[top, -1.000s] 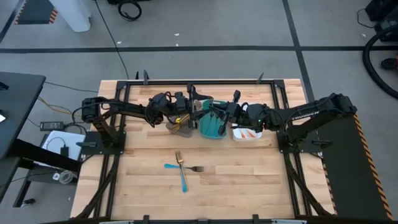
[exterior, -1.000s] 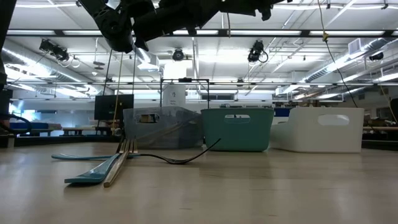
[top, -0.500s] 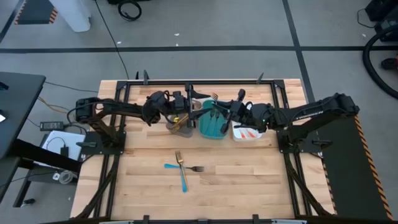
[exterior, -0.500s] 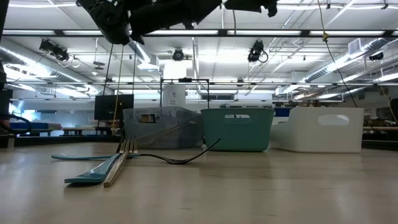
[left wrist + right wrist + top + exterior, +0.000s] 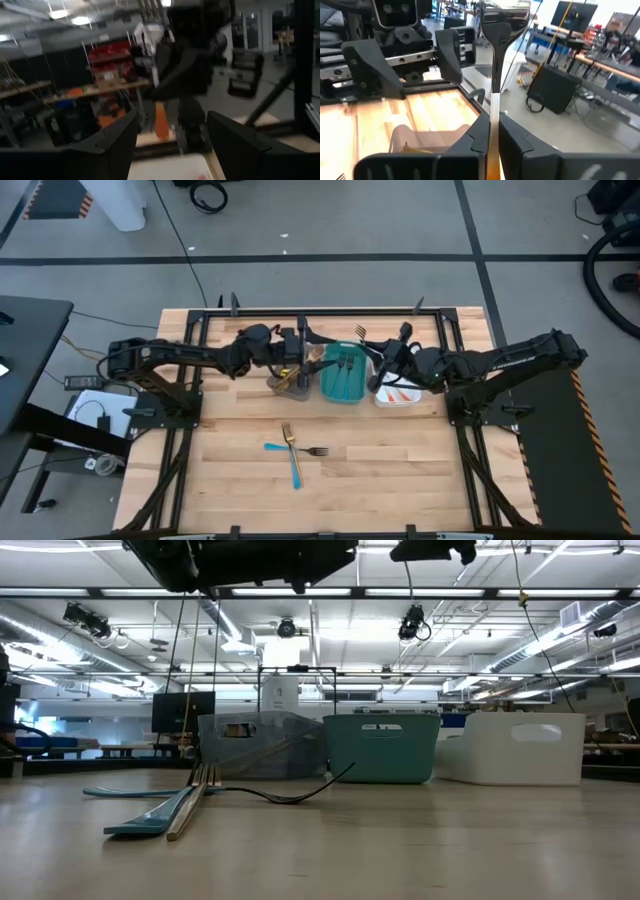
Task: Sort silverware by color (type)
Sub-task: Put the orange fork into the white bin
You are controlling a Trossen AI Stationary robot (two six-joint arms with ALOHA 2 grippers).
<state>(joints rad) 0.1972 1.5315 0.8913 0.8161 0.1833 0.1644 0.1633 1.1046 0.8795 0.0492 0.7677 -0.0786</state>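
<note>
over the grey-brown plastic tray (image 5: 290, 380), the left gripper (image 5: 306, 356) hangs released and empty. the right gripper (image 5: 384, 366) grasps a silver fork with an orange handle (image 5: 360, 333) above the white tray (image 5: 398, 395); lowering it tines-level before letting go should seat it cleanly.
</note>
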